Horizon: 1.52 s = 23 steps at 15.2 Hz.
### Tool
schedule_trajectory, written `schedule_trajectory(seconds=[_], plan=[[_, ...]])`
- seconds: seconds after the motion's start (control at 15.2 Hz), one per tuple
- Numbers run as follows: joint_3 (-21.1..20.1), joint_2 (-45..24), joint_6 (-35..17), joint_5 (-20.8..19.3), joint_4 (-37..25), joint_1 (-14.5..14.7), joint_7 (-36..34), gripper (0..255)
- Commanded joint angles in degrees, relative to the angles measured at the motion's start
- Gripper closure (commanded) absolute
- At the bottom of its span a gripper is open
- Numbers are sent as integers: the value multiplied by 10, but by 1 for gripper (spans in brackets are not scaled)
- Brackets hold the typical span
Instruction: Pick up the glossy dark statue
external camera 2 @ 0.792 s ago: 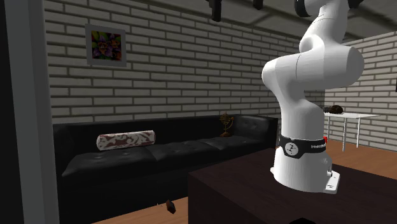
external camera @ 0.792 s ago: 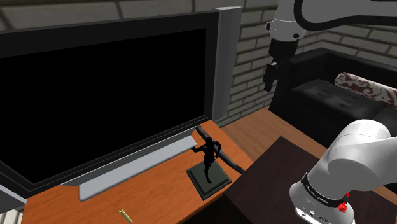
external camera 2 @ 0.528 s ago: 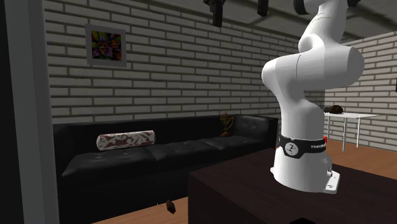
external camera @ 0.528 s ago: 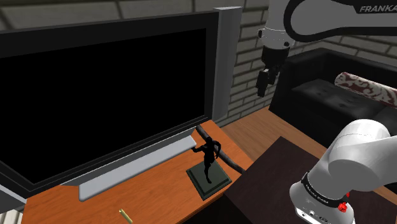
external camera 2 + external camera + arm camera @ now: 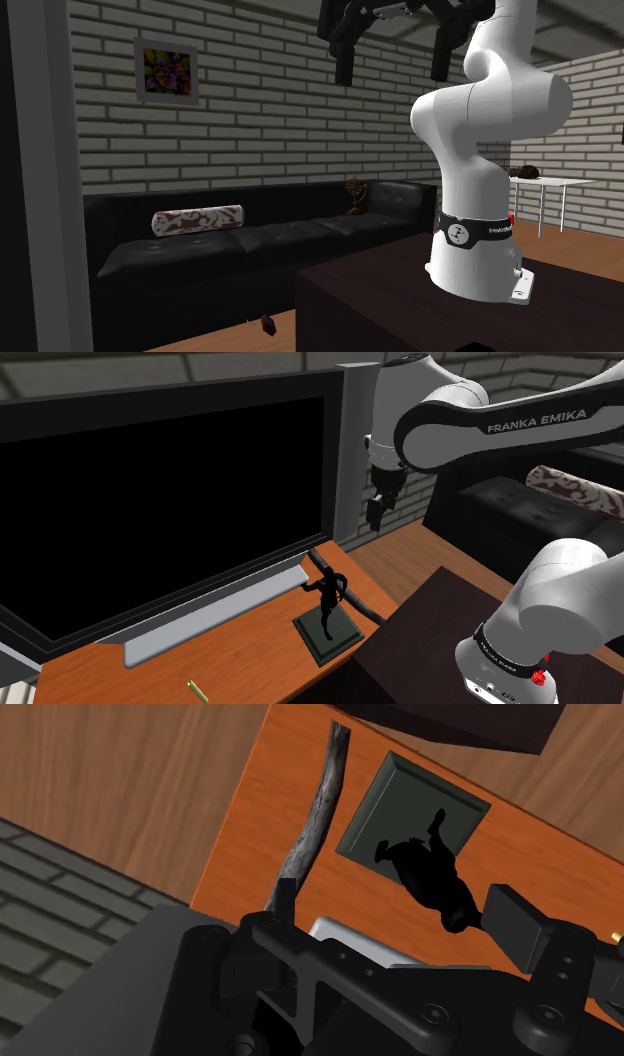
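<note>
The glossy black statue (image 5: 328, 595) is a small running figure on a dark square base (image 5: 327, 636). It stands on the orange wooden table (image 5: 250, 667), near the table's corner and in front of the TV. My gripper (image 5: 377, 512) hangs high above and beyond it, toward the brick wall, empty. In the second exterior view the gripper (image 5: 392, 68) is open, its two black fingers (image 5: 345, 70) wide apart. The wrist view looks down on the statue (image 5: 432, 869) and its base (image 5: 400, 799), which lie far below the open gripper (image 5: 400, 909).
A large black TV (image 5: 160, 502) with a silver foot (image 5: 220, 617) fills the table behind the statue. A grey rod (image 5: 345, 592) lies along the table edge and a small brass piece (image 5: 196, 692) near the front. A black sofa (image 5: 520, 492) with a patterned bolster (image 5: 575, 492) stands beyond.
The arm has swung toward the shoulder view's left and lower, bringing the gripper from over the sofa to beside the TV's edge. The statue has not moved.
</note>
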<state>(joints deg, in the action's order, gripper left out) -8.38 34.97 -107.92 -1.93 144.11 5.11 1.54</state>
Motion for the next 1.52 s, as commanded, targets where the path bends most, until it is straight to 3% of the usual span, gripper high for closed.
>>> schedule_trajectory(seconds=[0.0, 0.46, 0.86, 1.45], plan=[[-18, -30, -38, 1, 6, 8, -14, 0], [-75, -160, -156, -23, -2, 19, -64, 0], [-119, -288, -235, -85, -38, 21, -129, 0], [-120, -336, -293, -121, -22, 17, -162, 0]])
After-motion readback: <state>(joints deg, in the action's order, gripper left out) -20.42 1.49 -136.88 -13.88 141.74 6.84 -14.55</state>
